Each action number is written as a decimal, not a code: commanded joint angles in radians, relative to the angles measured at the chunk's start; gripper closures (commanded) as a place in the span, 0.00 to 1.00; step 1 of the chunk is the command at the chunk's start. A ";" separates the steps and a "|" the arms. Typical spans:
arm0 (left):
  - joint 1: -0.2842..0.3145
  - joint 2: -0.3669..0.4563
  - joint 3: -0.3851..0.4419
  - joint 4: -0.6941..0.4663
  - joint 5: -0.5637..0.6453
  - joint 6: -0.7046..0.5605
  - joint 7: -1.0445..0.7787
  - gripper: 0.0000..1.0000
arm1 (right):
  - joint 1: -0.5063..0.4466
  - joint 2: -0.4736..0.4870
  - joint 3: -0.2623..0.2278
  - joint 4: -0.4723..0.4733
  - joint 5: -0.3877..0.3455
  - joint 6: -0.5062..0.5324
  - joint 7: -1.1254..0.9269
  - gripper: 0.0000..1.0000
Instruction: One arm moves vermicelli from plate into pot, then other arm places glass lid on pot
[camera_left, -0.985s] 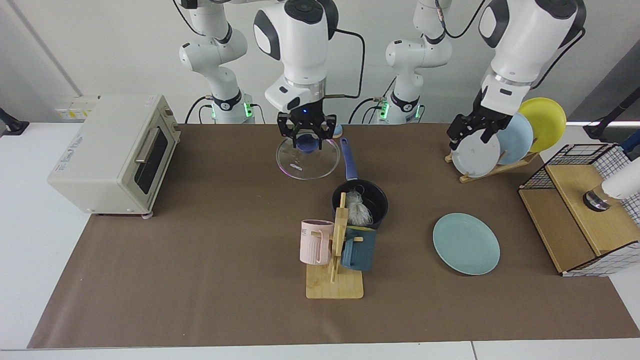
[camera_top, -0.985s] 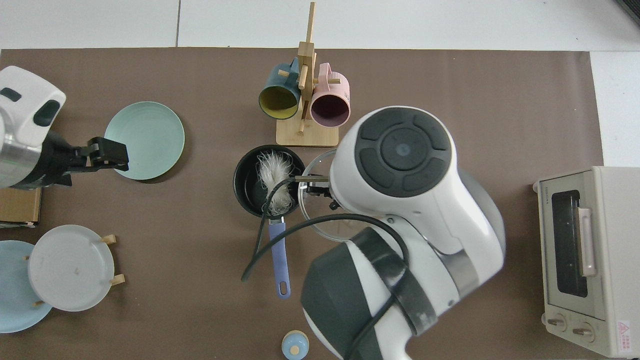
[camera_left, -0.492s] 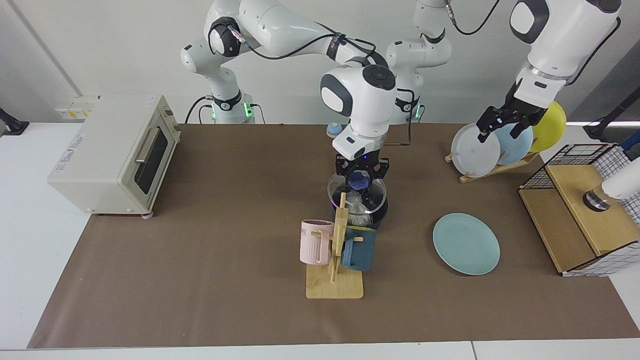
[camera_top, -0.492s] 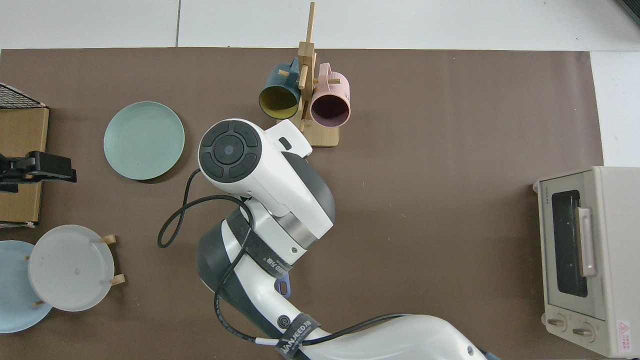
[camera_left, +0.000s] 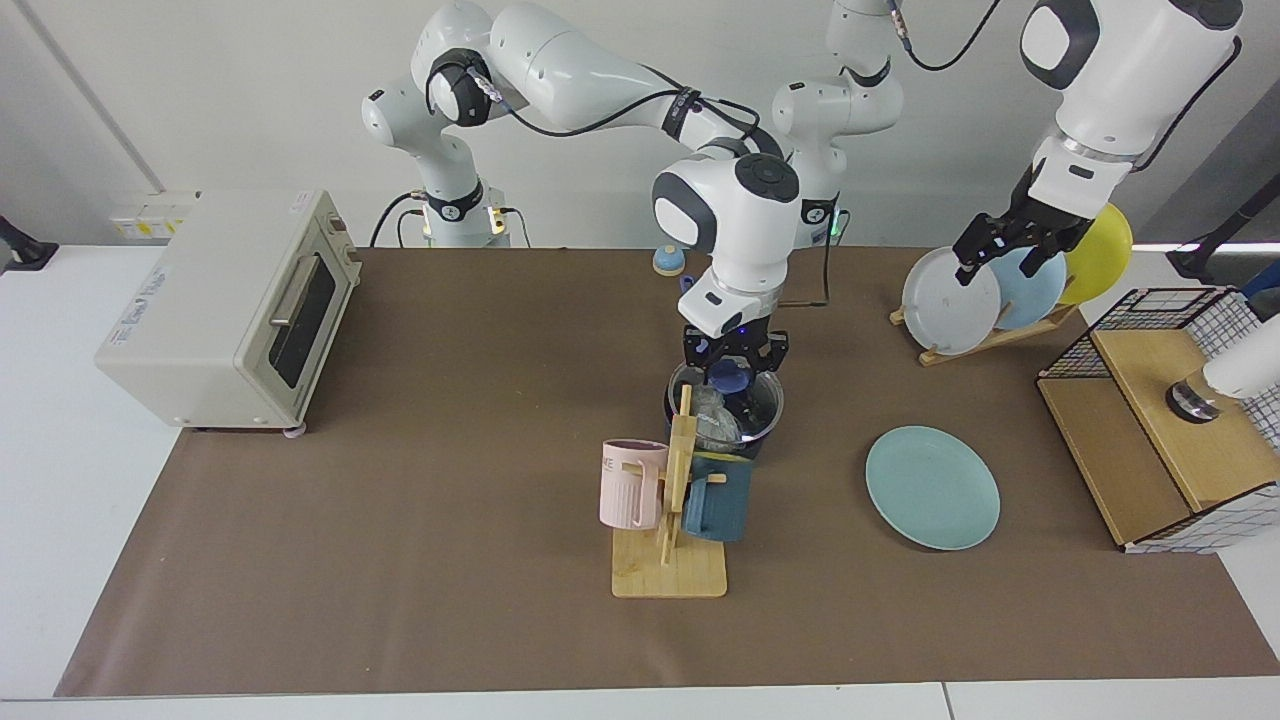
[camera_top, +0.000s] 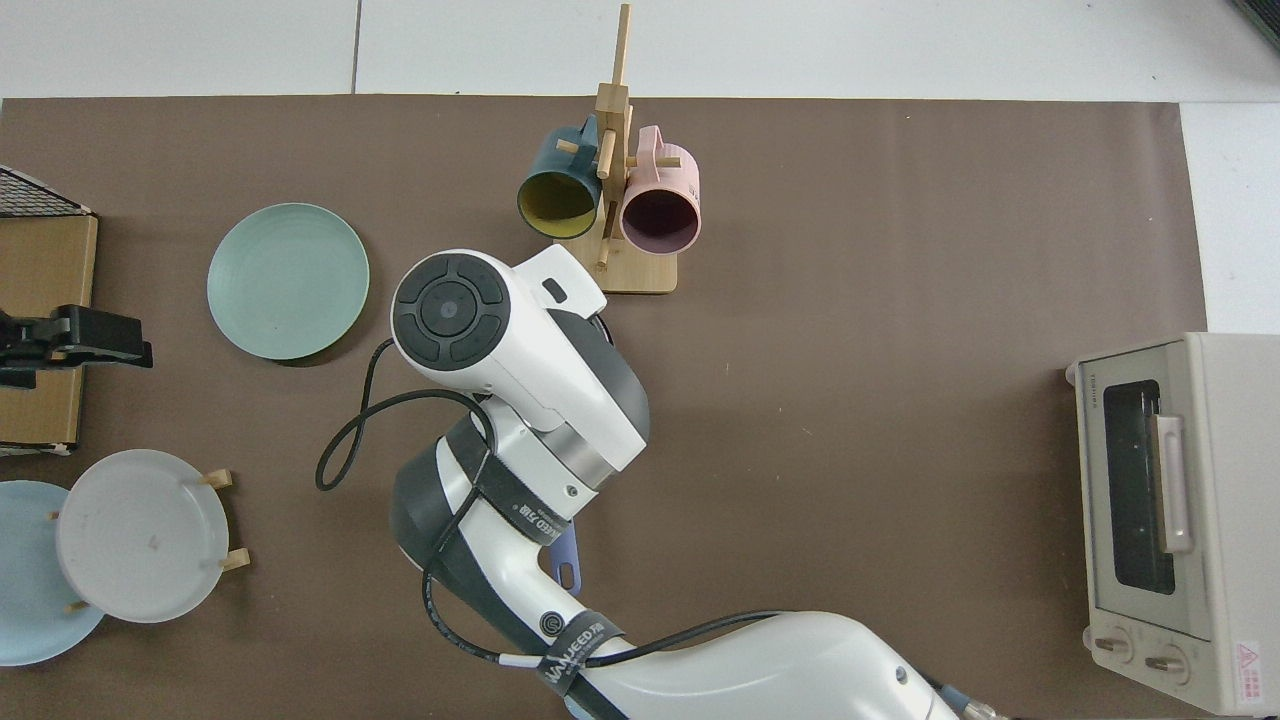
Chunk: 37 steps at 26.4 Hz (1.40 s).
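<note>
Robotics laboratory staged as a kitchen: two white arms (camera_left: 600, 80) bolted at the far edge of a table covered in brown paper (camera_left: 400, 560) (bare grey wall behind), with a toaster oven (camera_left: 235, 300), mug tree (camera_left: 675, 500) and plate rack (camera_left: 1000, 300) as props.

bright even overhead light, soft short shadows, no glare
</note>
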<state>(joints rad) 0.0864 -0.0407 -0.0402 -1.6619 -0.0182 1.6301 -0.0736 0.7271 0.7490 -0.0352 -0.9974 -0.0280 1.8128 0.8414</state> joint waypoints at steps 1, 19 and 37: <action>0.010 -0.018 -0.013 -0.019 0.009 -0.009 0.014 0.00 | 0.006 0.007 0.005 0.028 -0.016 -0.009 0.007 1.00; 0.012 -0.018 -0.014 -0.019 0.007 -0.004 0.002 0.00 | -0.005 -0.013 0.003 -0.037 -0.020 0.002 -0.051 1.00; 0.012 -0.018 -0.012 -0.019 0.007 -0.006 0.002 0.00 | -0.020 -0.013 0.005 -0.035 -0.012 0.013 -0.059 1.00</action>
<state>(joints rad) 0.0870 -0.0407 -0.0455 -1.6623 -0.0182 1.6300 -0.0736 0.7121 0.7535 -0.0396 -1.0124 -0.0342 1.8090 0.8134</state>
